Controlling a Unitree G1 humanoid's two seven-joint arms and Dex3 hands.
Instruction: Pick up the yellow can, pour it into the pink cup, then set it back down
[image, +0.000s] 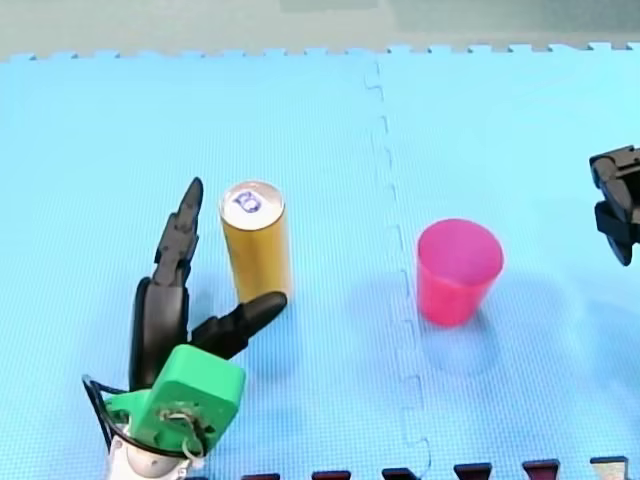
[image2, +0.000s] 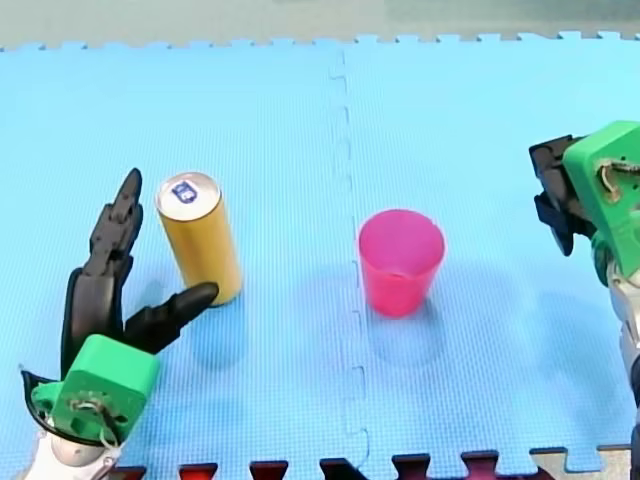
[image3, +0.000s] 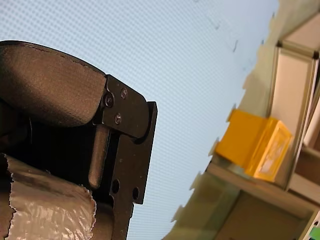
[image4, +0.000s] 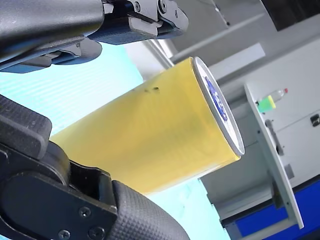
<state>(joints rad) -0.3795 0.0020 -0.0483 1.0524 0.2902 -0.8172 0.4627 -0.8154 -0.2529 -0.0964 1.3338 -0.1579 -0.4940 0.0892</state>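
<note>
The left robot hand (image: 165, 325) sits low at the near left of the blue foam mat (image: 330, 150), unclosed and holding nothing. Its long fingers (image: 180, 235) reach up along the can's left side with a strip of mat between them and it. Its thumb (image: 250, 315) lies at the foot of the can on the near right; whether it touches cannot be told. The yellow can (image: 257, 245) stands upright between them. The second wrist view, from this hand, shows its smooth body (image4: 150, 145) with black fingers on either side of it.

The can looks like a tall, slim metal cylinder. It is probably stiff along its length, thin-walled enough to dent under a hard squeeze, and slick to the touch. Its weight cannot be judged, nor whether the top is open. Being narrow and tall, it would likely tip if nudged near the top. A wrap around the middle of the body, thumb opposite fingers, seems the safest hold and would leave the rim free for pouring.

The pink cup (image: 458, 270) stands upright, well apart to the right. The right robot hand (image2: 560, 195) is at the far right edge.
</note>
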